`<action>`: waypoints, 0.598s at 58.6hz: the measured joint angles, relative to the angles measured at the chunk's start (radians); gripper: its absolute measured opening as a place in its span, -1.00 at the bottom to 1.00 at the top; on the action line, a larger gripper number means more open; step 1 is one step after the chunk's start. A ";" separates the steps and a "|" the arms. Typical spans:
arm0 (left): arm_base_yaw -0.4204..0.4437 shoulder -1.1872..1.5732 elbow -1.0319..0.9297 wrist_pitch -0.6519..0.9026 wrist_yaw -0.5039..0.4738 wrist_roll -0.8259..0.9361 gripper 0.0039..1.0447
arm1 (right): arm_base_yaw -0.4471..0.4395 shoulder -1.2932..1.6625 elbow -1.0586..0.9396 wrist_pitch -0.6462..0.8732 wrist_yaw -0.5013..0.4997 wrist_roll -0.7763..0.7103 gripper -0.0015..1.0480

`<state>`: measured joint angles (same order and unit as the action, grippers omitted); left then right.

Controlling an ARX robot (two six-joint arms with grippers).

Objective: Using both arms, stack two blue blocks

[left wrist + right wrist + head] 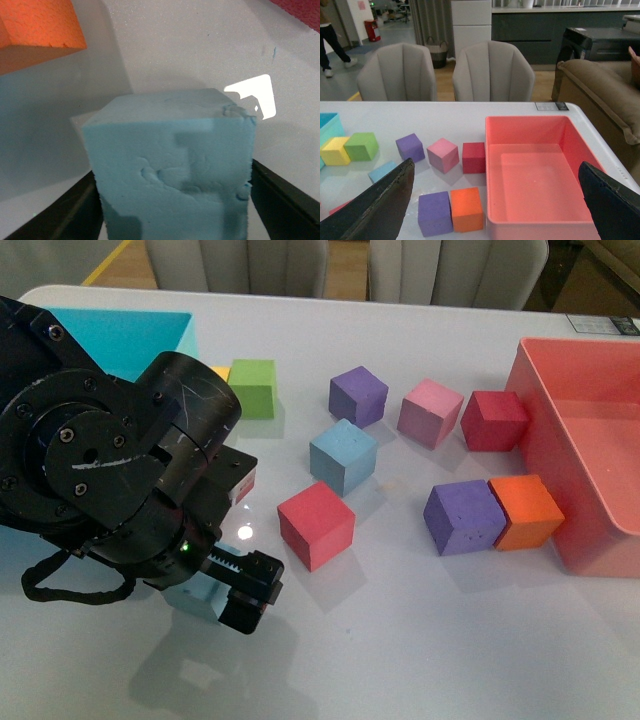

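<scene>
In the front view my left gripper (228, 595) is low over the table (420, 660), to the left of the red cube (316, 524) and a little nearer to the robot, and a corner of the first blue block (196, 597) shows under it. The second blue block (343, 455) stands free just behind the red cube, on the far side of it, not touching it. In the left wrist view the first blue block fills the space between the two black fingers (50, 220). They seem to lie against its two sides, so I judge the pincer is closed on it. I cannot tell whether the block is off the table. In the right wrist view the right gripper (495, 164) is held high with its jaws wide apart and nothing between them. From there I see the second blue block at the left side of the scene. To do this step well, I would lift the held block straight up until it clears the red cube, then carry it over the second blue block with the faces parallel. I would lower it slowly and release only when it sits flat. The foam is soft, so a hard squeeze may tilt it. The right gripper could steady the lower block.
</scene>
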<state>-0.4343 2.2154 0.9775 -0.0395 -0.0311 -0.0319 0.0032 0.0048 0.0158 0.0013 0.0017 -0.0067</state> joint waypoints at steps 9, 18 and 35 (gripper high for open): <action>0.000 0.000 0.000 0.000 -0.002 -0.006 0.07 | 0.000 0.000 0.000 0.000 0.000 0.000 0.83; -0.001 -0.016 -0.016 0.002 -0.002 -0.007 -0.06 | 0.000 0.000 0.000 0.000 0.000 0.000 0.83; -0.019 -0.203 -0.077 -0.068 0.022 -0.016 -0.11 | 0.000 0.000 0.000 0.000 0.000 0.000 0.83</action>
<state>-0.4530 2.0121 0.9001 -0.1074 -0.0090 -0.0483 0.0032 0.0048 0.0158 0.0013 0.0017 -0.0067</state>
